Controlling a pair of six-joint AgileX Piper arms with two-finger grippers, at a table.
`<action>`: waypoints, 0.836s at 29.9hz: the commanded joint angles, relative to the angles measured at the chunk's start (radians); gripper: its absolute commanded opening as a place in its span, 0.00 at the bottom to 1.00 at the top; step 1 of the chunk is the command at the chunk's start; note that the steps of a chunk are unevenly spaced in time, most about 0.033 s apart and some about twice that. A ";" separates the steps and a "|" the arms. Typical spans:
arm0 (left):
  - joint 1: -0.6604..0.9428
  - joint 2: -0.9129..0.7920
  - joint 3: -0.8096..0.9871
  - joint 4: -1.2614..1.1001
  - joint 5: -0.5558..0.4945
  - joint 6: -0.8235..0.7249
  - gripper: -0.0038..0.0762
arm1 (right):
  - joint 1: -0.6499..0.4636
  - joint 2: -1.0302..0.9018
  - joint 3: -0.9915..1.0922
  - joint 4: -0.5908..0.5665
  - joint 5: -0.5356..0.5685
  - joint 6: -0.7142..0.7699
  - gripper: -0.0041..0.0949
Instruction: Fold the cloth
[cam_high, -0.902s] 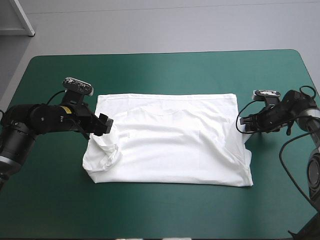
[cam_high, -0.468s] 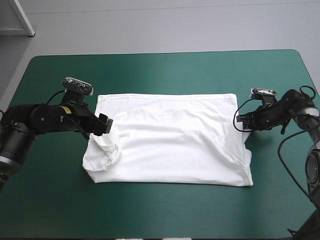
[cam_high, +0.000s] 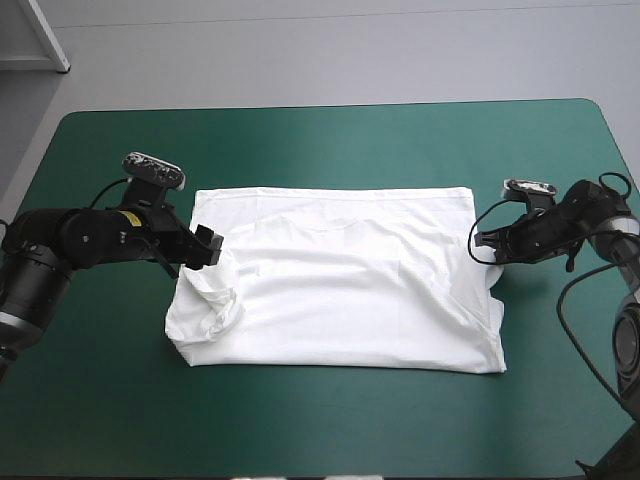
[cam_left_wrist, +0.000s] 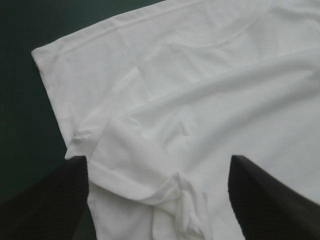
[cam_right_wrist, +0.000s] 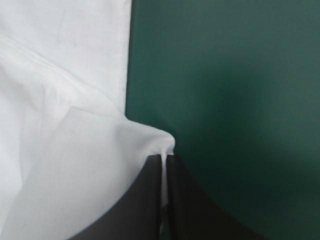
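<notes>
The white T-shirt (cam_high: 340, 275) lies spread on the teal-green table, its left sleeve folded in and bunched (cam_high: 212, 295). My left gripper (cam_high: 205, 247) hovers at the shirt's left edge, open; in the left wrist view its black fingers (cam_left_wrist: 47, 200) stand wide apart over the bunched sleeve (cam_left_wrist: 170, 192). My right gripper (cam_high: 482, 245) is at the shirt's right edge. In the right wrist view its fingers (cam_right_wrist: 145, 200) are shut on a pinched fold of the T-shirt (cam_right_wrist: 150, 140), lifted a little off the cover.
Bare teal-green cover (cam_high: 330, 420) surrounds the shirt on all sides. The table's far edge (cam_high: 330, 108) runs behind the shirt.
The right gripper has moved slightly inward at the shirt's right edge and closed on the fabric. The left gripper has stayed in place over the bunched sleeve.
</notes>
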 joint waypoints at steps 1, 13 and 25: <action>-0.003 -0.027 -0.032 -0.011 -0.057 -0.010 0.74 | -0.007 -0.108 -0.023 -0.076 -0.027 0.065 0.03; -0.003 -0.027 -0.032 -0.015 -0.057 -0.010 0.74 | -0.007 -0.265 -0.026 -0.230 -0.029 0.233 0.03; -0.003 -0.027 -0.032 -0.015 -0.059 -0.010 0.74 | 0.259 -0.289 -0.083 -0.015 0.026 0.165 0.03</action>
